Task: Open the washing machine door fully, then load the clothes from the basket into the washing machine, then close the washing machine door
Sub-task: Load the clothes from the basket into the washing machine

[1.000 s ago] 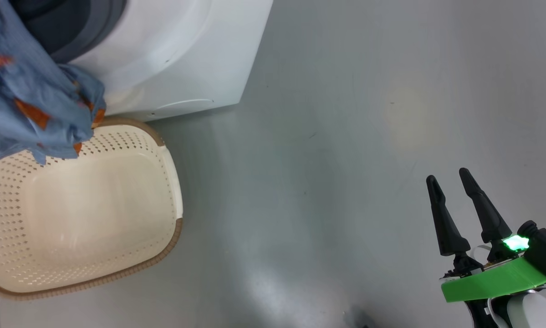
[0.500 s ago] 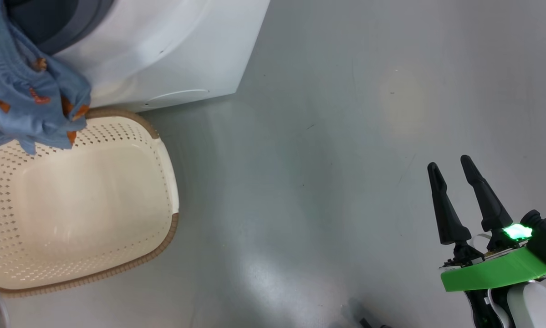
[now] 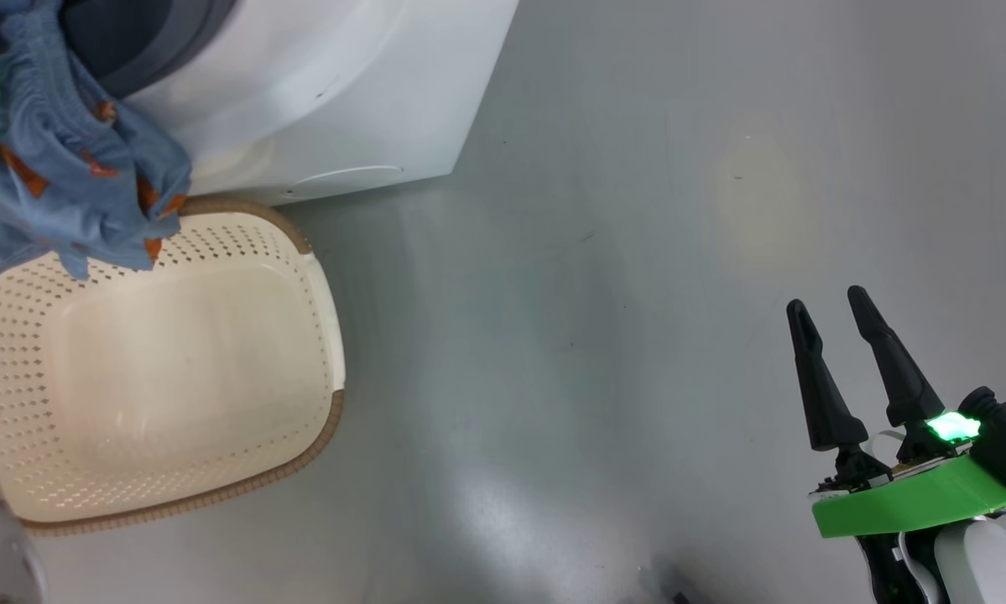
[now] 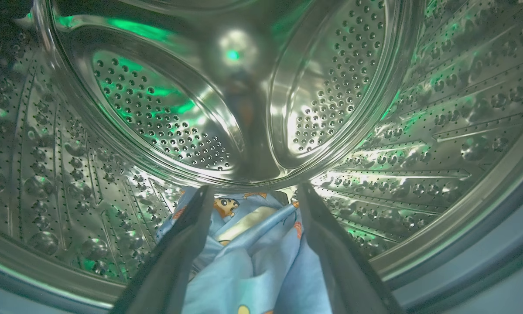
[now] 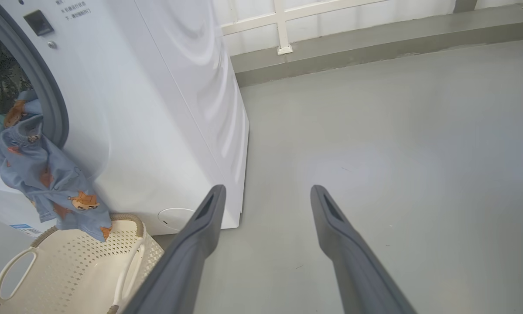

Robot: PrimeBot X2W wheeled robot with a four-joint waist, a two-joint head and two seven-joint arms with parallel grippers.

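**Loading step — seating the garment in the drum**

The light blue printed fabric clothes [image 4: 252,261] lie partly inside the perforated steel drum [image 4: 156,109] of the big white front-loading washing machine [image 3: 326,92]. The rest hangs out over the machine's grey rubber gasket [image 5: 54,100] and down its front. It reaches the brown rim of the cream-white perforated plastic basket [image 3: 326,335], which stands at the machine's foot with nothing seen in it.

The left gripper [image 4: 254,188] is inside the machine's drum. Its fingers are spread wide, with cloth lying loose between them — not pinched. The right gripper [image 3: 825,300] is also spread and empty, well apart from the machine.

Recommended handling:

1. Draw the left gripper straight out of the machine so its fingers do not drag cloth along.
2. Grip the hanging part just below the gasket and carry it deep into the drum.
3. Confirm that no fabric crosses the gasket; trapped cloth would likely stop the machine from sealing.
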